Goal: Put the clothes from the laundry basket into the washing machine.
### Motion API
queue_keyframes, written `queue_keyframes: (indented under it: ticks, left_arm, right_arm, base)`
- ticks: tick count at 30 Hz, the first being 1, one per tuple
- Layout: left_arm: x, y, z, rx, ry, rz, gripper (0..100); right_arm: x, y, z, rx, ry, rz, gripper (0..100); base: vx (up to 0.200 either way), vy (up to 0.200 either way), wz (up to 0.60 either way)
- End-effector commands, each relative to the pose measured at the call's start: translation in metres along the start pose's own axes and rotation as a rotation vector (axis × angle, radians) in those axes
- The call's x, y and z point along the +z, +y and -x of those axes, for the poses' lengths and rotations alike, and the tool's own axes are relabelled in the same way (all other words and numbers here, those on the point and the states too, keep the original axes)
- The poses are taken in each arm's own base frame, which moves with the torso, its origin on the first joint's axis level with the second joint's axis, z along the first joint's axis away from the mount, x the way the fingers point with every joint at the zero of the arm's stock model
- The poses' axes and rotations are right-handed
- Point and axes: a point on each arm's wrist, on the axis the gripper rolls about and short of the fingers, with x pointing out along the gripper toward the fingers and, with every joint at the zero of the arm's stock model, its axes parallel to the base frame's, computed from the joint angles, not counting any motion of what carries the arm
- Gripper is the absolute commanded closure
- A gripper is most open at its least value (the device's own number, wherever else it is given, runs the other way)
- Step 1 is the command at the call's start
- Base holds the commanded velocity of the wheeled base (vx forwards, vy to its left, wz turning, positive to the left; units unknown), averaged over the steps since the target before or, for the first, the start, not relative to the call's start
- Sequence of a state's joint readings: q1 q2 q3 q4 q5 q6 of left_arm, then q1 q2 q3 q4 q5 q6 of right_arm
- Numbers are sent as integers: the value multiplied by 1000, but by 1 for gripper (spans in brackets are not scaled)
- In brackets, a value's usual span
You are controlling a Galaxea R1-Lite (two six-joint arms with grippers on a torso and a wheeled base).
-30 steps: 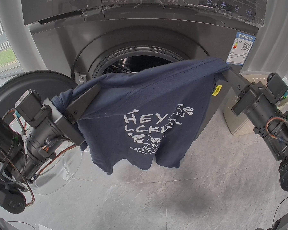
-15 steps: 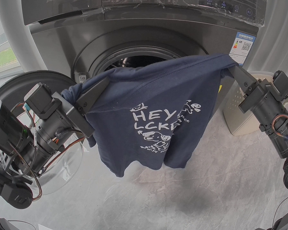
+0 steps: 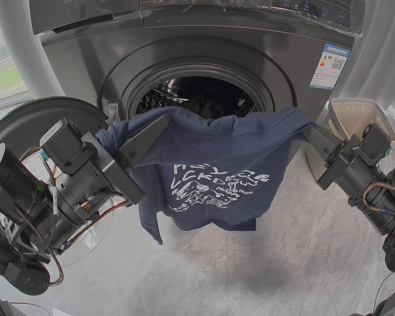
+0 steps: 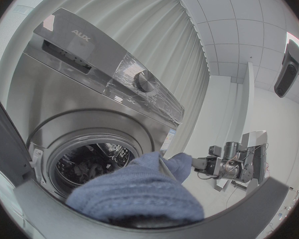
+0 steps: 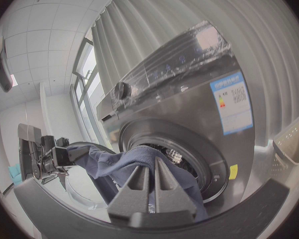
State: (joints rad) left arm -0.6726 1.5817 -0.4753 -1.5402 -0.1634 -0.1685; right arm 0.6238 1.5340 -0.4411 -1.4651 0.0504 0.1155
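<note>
**Head view: shirt brought to the mouth of the drum**

Half a second ago the navy T-shirt [image 3: 215, 154] hung high and flat, its upper hem hiding most of the round opening. Now both arms have shifted slightly. The hem lies along the lower lip of the drum opening [image 3: 197, 95], and the white print has crumpled into slanted folds. The shirt seems lined up for feeding in; it has not crossed the rim yet.

The left hand [image 3: 160, 121] is clamped on the shoulder at the shirt's 9 o'clock, with a sleeve bunched behind it. The right hand [image 3: 314, 134] pinches the other shoulder at 3 o'clock. In the right wrist view its two dark wedge-shaped fingers [image 5: 136, 186] lie nearly together with cloth between them. The shirt hangs between the two hands in a shallow sag.

It is soft, matte knit cotton with stitched seams, and its limp lower half dangles above the floor [image 3: 250, 264]. That hanging tail could catch on the lip.

At 12 o'clock, the perforated steel drum gleams, with dark clothes heaped inside. The washing machine [image 3: 197, 44] is brushed grey metal, and plastic film wrinkles over its panel. Its round door [image 3: 26, 119], with a clear domed glass bowl, stands open at 9 o'clock. A pale, perforated plastic laundry basket [image 3: 360, 115] sits on the glossy marbled tile at 3 o'clock.
</note>
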Motion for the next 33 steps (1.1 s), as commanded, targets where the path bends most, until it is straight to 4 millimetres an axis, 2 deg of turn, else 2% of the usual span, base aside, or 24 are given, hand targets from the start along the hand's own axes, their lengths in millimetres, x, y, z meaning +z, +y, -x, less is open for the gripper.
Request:
queue_keyframes:
  ticks: [1, 4, 7, 11, 13, 16, 29, 33]
  left_arm:
    - [-12, -19, -8, -77, 32, 43, 100]
    - [-14, -20, -14, -91, 27, 46, 100]
    - [-9, -21, -18, -102, 6, 44, 100]
    - [-1, -23, -26, -108, -37, 42, 100]
    - [0, -23, -26, -110, -40, 42, 100]
    - [1, -24, -25, -116, -43, 42, 100]
    - [1, -28, -24, -126, -46, 48, 100]
    - [2, -28, -24, -123, -46, 48, 100]
  right_arm:
    - [-64, 6, -26, 34, 148, -39, 0]
    - [-83, 23, -37, 89, 185, -97, 0]
    - [-106, 37, -32, 130, 274, -107, 0]
    - [-133, 43, -21, 150, 384, -108, 0]
    - [-135, 45, -19, 155, 399, -109, 0]
    - [-151, 47, -20, 164, 443, -103, 0]
    - [-169, 41, -53, 158, 384, -97, 0]
    - [-181, 40, -61, 182, 390, -101, 0]
  base:
    - [0, 0, 0]
    - [0, 0, 0]
    - [0, 0, 0]
    - [0, 0, 0]
    - [0, 0, 0]
    - [0, 0, 0]
    - [0, 0, 0]
    - [0, 0, 0]
